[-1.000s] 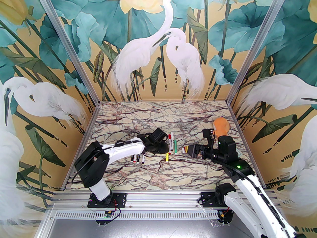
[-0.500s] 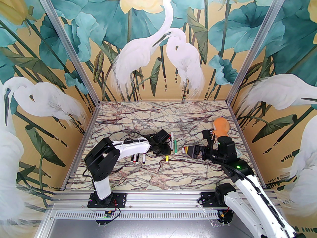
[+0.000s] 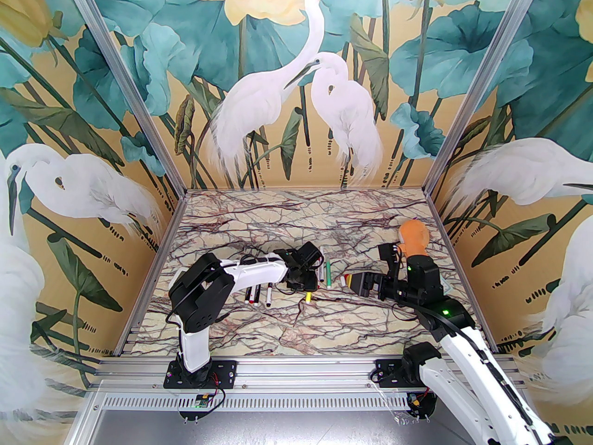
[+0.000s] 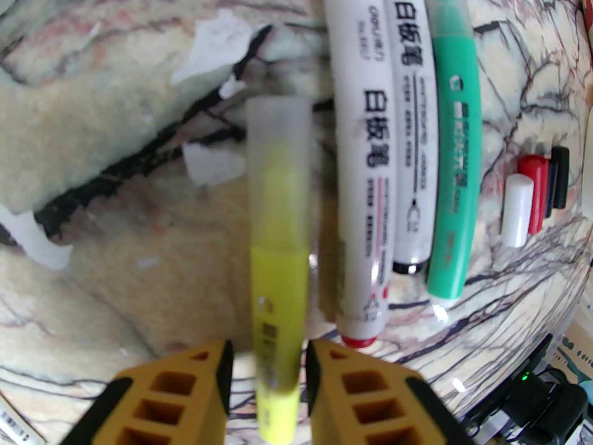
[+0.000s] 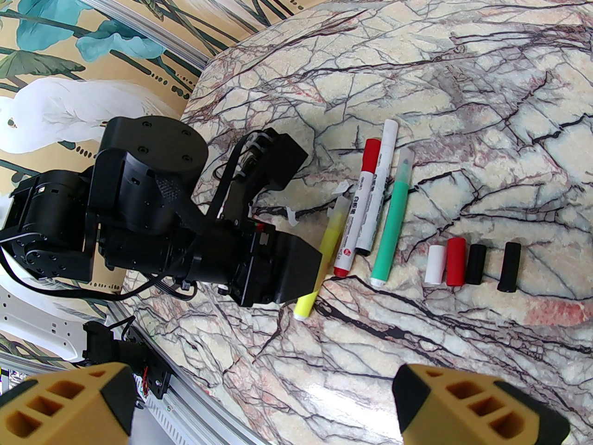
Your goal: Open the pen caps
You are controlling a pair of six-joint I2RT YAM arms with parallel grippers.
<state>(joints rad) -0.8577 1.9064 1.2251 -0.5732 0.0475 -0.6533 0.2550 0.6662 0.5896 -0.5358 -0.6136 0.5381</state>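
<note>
left gripper [image 4: 268, 348] straddles yellow pen [image 4: 278, 285], jaws slightly apart; red pen [image 4: 361, 202], black pen [image 4: 412, 155], green pen [image 4: 456, 155] crowd alongside (loose caps [image 5: 456, 261] beyond); right gripper [image 5: 273, 401] gapes wide.

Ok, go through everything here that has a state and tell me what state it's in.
Left tool, open, straddling the yellow pen.
Right tool, wide open, empty.
Yellow pen, clear cap on.
Red marker, red cap on.
Green pen, clear cap on.
Black marker, cap state unclear.
Loose caps, four off, lying beside the pens.
</note>
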